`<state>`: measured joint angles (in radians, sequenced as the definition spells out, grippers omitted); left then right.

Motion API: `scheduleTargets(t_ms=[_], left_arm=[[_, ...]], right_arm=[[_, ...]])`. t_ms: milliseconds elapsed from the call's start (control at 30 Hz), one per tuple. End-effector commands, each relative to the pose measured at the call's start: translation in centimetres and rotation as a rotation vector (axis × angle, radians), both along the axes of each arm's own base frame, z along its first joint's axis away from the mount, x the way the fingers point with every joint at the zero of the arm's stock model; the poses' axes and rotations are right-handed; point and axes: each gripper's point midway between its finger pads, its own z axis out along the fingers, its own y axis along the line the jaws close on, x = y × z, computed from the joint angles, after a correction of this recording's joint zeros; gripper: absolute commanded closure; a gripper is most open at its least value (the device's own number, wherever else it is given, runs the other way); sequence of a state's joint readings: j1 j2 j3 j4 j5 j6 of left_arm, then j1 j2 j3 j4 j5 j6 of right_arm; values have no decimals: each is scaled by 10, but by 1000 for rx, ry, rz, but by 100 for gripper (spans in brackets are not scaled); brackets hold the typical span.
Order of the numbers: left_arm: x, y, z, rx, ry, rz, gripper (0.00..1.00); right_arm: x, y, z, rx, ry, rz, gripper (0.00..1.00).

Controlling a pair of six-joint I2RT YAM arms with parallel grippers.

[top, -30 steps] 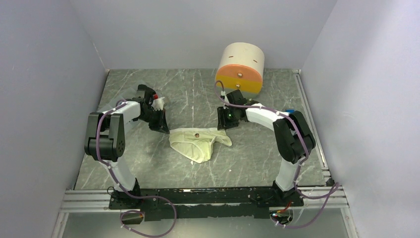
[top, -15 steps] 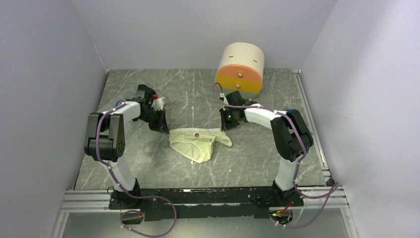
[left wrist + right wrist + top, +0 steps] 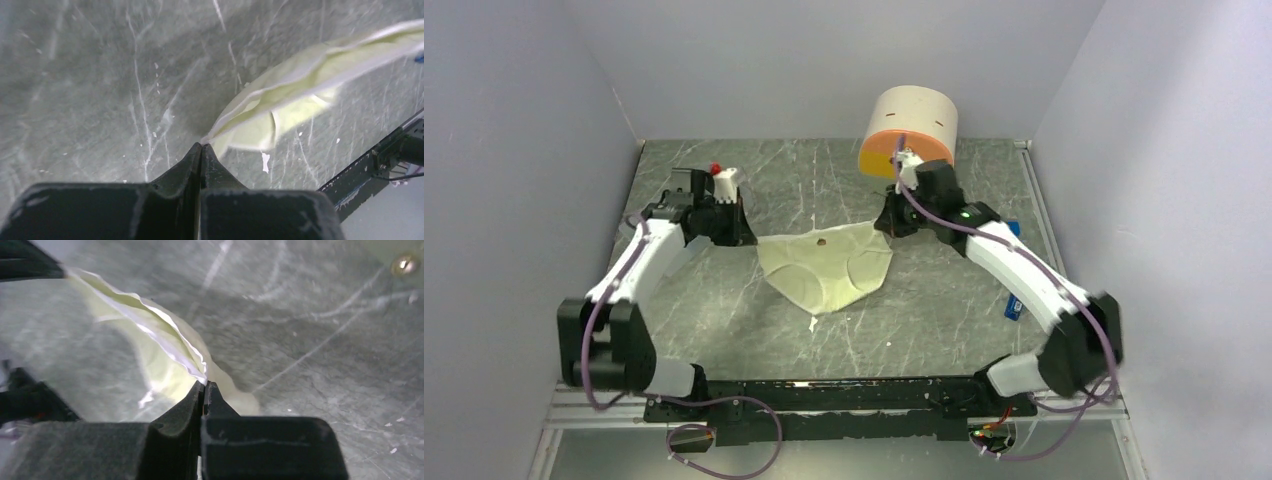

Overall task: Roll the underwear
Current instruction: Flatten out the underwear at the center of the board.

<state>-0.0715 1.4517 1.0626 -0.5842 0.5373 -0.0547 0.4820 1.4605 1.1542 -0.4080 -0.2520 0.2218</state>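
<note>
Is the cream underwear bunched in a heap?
No, the cream underwear is spread between the left gripper and right gripper, each pinching a corner.

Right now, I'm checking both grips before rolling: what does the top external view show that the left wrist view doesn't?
Only the top view: the right hand gripping the cream underwear, and the round container behind. Only the left wrist view: the left hand shut on a waistband corner, close up. Both: that garment stretched over the table.

You have soft, matt cloth in the pale cream-yellow underwear (image 3: 826, 272), a smooth, faintly glossy grey marble-veined tabletop (image 3: 934, 310), and a smooth, matt cream-and-orange round drum (image 3: 914, 118).
</note>
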Motion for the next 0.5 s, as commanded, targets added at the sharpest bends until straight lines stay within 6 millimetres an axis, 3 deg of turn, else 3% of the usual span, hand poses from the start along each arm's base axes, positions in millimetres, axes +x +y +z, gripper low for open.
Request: scheduleTargets(t_ms=[0,167,333,467], left_arm=[[-7,6,64,-9,-146,82,95],[-42,8,124,-68,-288,148,95],[-92,11,172,-83,-390,144,95],[-123,4,183,-114,-360,82,95]], right_arm=[[-45,0,65,176,-81,58,100],[-111,-6,104,329,-104,152,100],[-181,-10,130,470,-72,310,100],[-209,-14,144,528,-48,356,100]])
